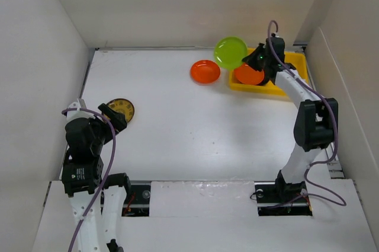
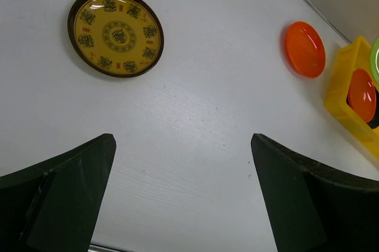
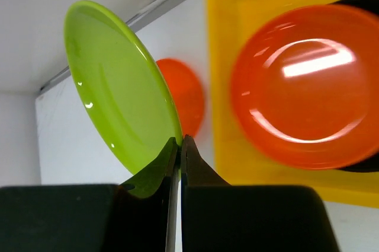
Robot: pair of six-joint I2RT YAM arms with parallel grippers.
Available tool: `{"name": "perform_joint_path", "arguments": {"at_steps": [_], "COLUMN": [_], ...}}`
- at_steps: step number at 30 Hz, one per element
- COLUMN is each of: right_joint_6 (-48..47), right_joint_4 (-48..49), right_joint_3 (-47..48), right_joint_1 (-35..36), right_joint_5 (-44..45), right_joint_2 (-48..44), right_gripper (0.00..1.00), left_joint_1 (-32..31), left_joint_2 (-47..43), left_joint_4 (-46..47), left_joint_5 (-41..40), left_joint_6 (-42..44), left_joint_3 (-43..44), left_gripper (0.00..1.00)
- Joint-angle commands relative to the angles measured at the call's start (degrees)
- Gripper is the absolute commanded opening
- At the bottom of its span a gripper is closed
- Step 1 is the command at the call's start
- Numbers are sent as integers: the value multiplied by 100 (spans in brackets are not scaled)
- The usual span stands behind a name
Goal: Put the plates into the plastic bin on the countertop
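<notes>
Open countertop (image 1: pixel 177 127) between patterned plate (image 1: pixel 122 109) and bin (image 1: pixel 256 89)

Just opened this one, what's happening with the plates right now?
The right gripper is shut on the rim of a green plate, holding it tilted on edge at the left wall of the yellow bin, not yet inside. An orange plate already lies in the bin on top of a black plate. A second orange plate sits on the white countertop left of the bin. A brown-and-gold plate lies near the left gripper, which hangs open, touching nothing.
</notes>
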Motion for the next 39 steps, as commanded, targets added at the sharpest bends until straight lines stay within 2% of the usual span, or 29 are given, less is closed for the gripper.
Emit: {"name": "perform_joint_path", "arguments": {"at_steps": [1, 8, 25, 27, 30, 31, 34, 36, 39], "right_joint_6": [-184, -237, -342, -342, -342, -342, -342, -342, -342], "right_joint_4": [81, 81, 81, 81, 81, 81, 81, 81, 81], "right_joint_3": [-262, -420, -473, -473, -473, -543, -596, -649, -772], "right_joint_1": [-332, -1185, -1519, -1519, -1519, -1572, -1572, -1572, -1572], "right_joint_5": [-70, -352, -545, -545, -545, -545, -493, -396, -177], "right_joint_2": [-95, -34, 494, 494, 423, 345, 134, -137, -533], "right_gripper": [0, 0, 5, 11, 41, 58, 69, 86, 89], "left_joint_1": [-17, -17, -17, -17, -17, -17, -17, -17, -17], "left_joint_2": [-24, -24, 29, 29, 29, 29, 29, 29, 29], "left_joint_4": [142, 142, 142, 142, 142, 142, 142, 142, 142], "left_joint_5": [45, 45, 45, 45, 45, 45, 45, 45, 45], "left_joint_6": [64, 64, 64, 64, 64, 64, 64, 64, 64], "left_joint_3": [-30, -30, -30, -30, -30, -30, -30, -30, -30], "left_gripper": [100, 100, 100, 100, 100, 100, 100, 100, 100]}}
